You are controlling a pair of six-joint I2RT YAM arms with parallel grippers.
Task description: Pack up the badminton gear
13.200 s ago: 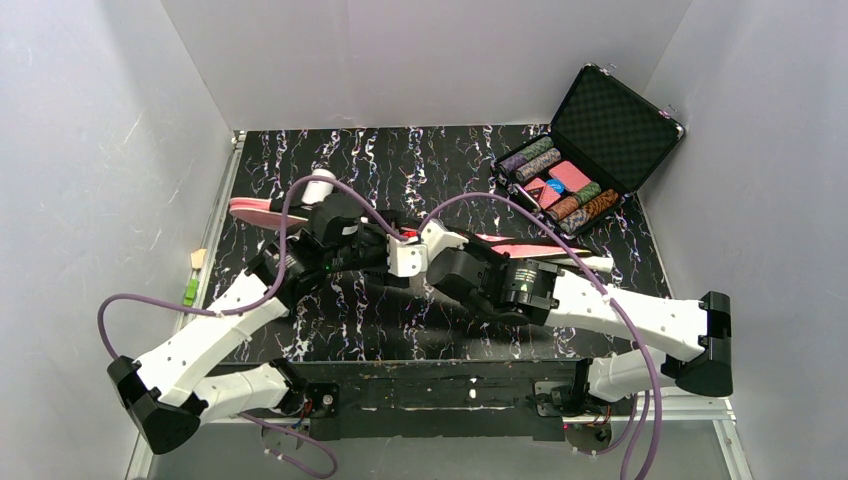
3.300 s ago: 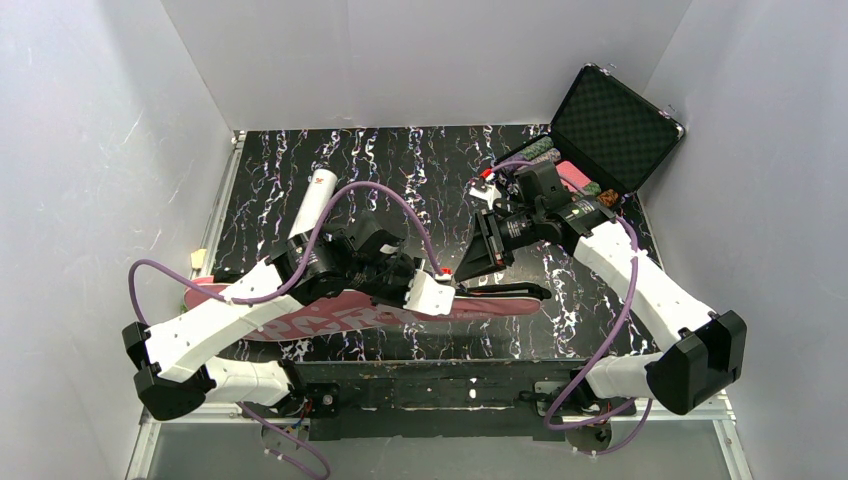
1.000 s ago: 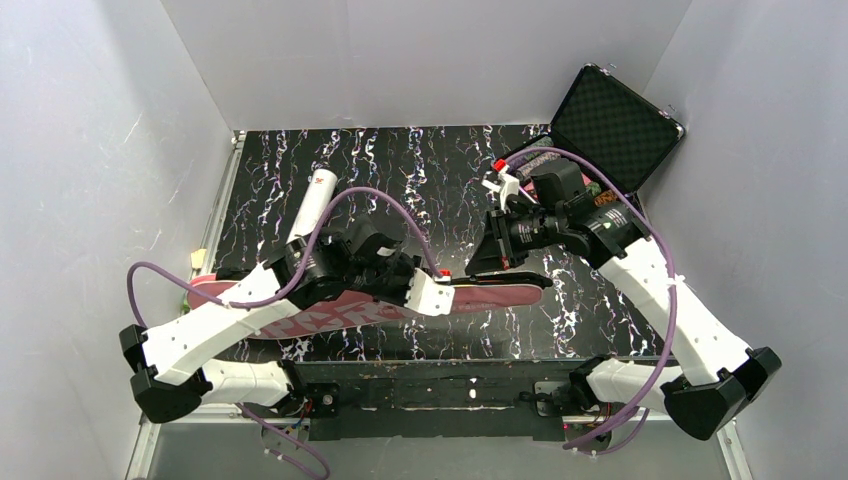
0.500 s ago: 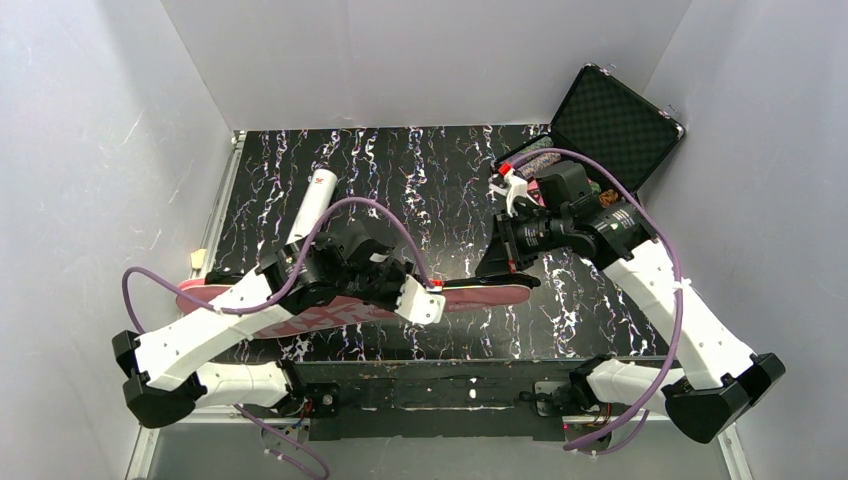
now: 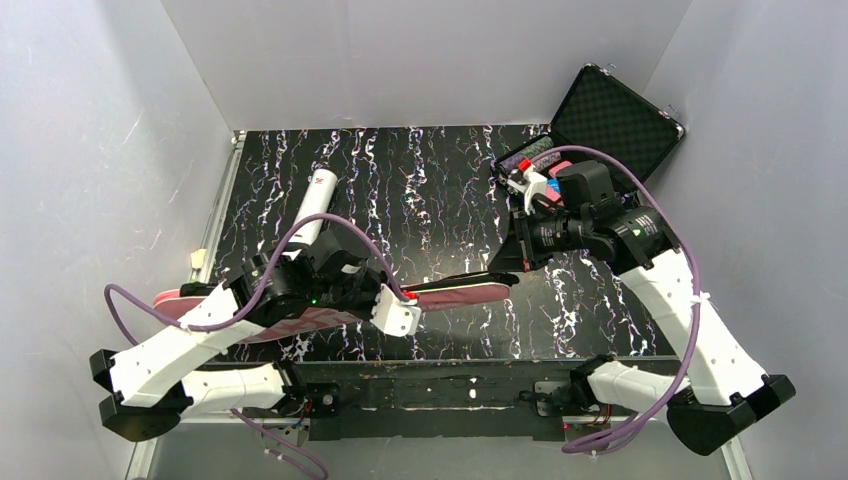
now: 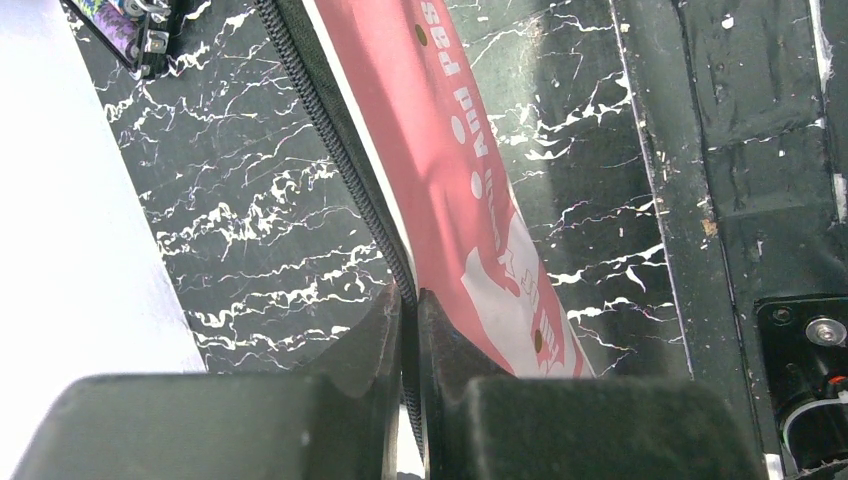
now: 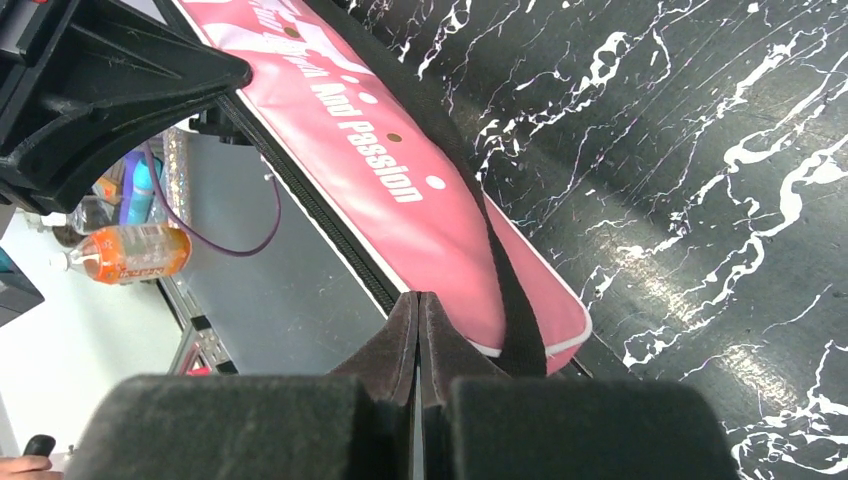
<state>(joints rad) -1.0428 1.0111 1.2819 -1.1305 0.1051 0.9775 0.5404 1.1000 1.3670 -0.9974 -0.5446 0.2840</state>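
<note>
Left tool (image 6: pixel 408 302) clamps the zipper edge of the pink bag (image 5: pixel 455 292), which is held up above the bench. Right tool (image 7: pixel 418 305) is pinched shut on the bag's right end. An open case (image 5: pixel 615 125) sits in the far right corner, and a tube (image 5: pixel 315 205) lies far left.

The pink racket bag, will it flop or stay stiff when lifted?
Likely fairly stiff: the pink racket bag runs straight between the left gripper and right gripper, hardly sagging. Pinched at thin edges, it may twist.
</note>
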